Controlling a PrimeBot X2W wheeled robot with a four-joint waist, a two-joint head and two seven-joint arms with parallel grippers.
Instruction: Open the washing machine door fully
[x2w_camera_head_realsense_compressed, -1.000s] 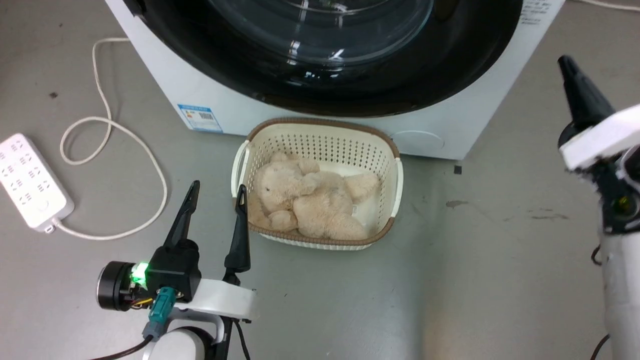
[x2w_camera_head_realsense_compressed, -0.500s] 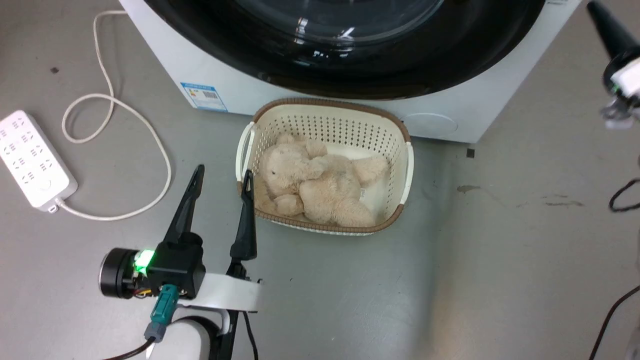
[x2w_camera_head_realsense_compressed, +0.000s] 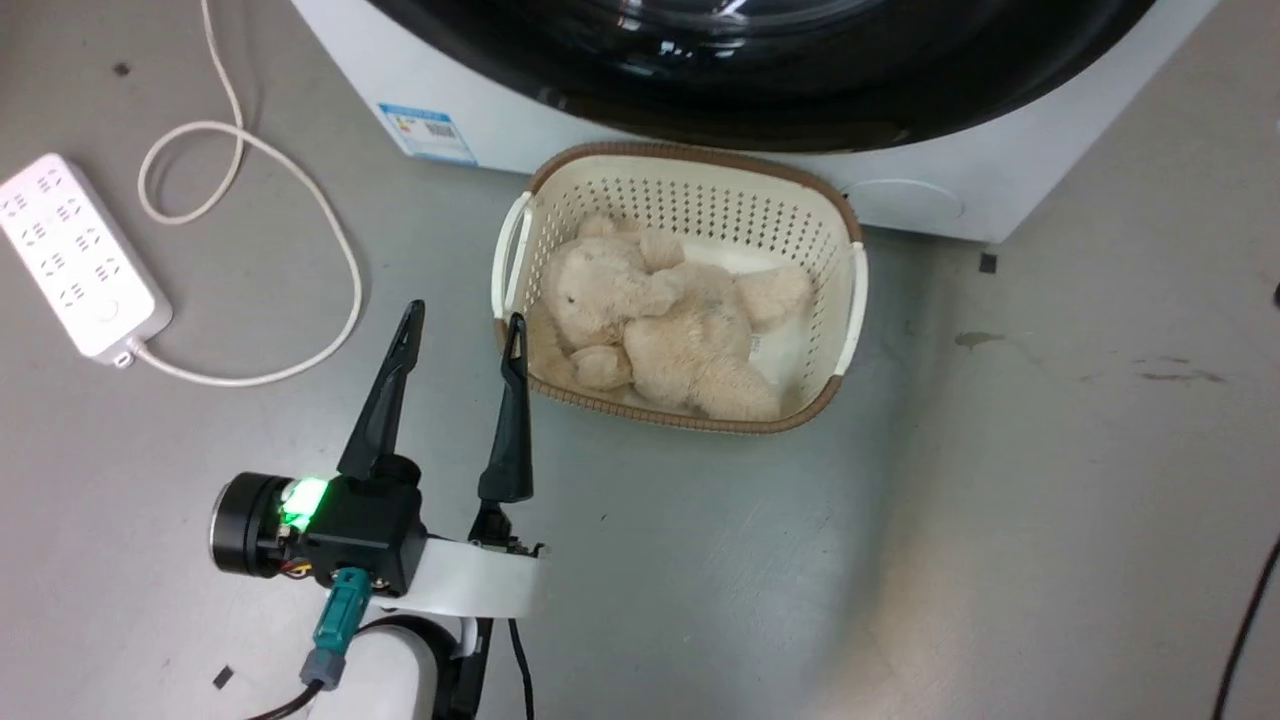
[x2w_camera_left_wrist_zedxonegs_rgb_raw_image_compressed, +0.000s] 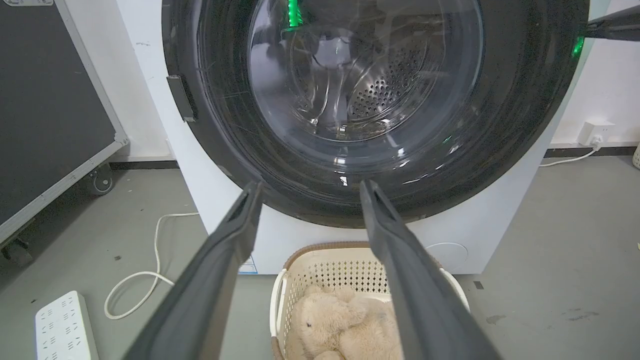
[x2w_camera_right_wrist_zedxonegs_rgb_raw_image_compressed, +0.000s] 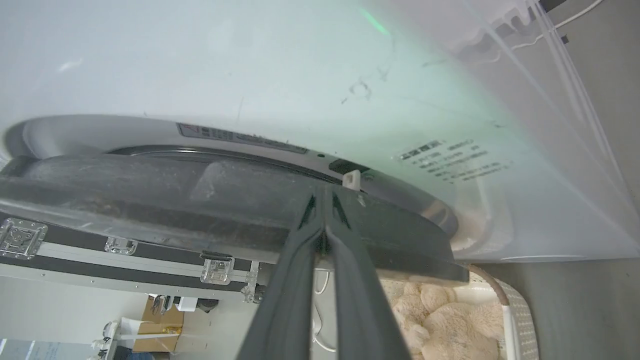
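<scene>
The left fingers (x2w_camera_head_realsense_compressed: 385, 400) stand wide apart with nothing between them. We see them low on the left of the head view, over the grey floor (x2w_camera_head_realsense_compressed: 1000, 500), the inner tip just beside the left rim of the basket (x2w_camera_head_realsense_compressed: 700, 195). The right fingers (x2w_camera_right_wrist_zedxonegs_rgb_raw_image_compressed: 306, 237) are pressed together and hold nothing. In the right wrist view their tips lie at the edge of the door (x2w_camera_right_wrist_zedxonegs_rgb_raw_image_compressed: 150, 200), near a small white latch piece (x2w_camera_right_wrist_zedxonegs_rgb_raw_image_compressed: 352, 179); we cannot tell whether they push on the rim or only meet it.

The door, with its glossy black rim and bulging glass, sits across the front of the washer (x2w_camera_head_realsense_compressed: 520, 125) and is slightly ajar. In the left wrist view it shows above the spread left fingers, with the perforated drum (x2w_camera_left_wrist_zedxonegs_rgb_raw_image_compressed: 380, 90) visible through the glass.

The basket stands on the floor right in front of the washer, below the door, and a beige teddy bear (x2w_camera_head_realsense_compressed: 660, 320) lies in it. A blue sticker (x2w_camera_head_realsense_compressed: 427, 130) sits low on the washer's front. Well to the left a white power strip (x2w_camera_head_realsense_compressed: 80, 255) lies on the floor, its cord (x2w_camera_head_realsense_compressed: 355, 280) looping beside it. A black case (x2w_camera_left_wrist_zedxonegs_rgb_raw_image_compressed: 45, 100) with metal trim stands left of the washer.
</scene>
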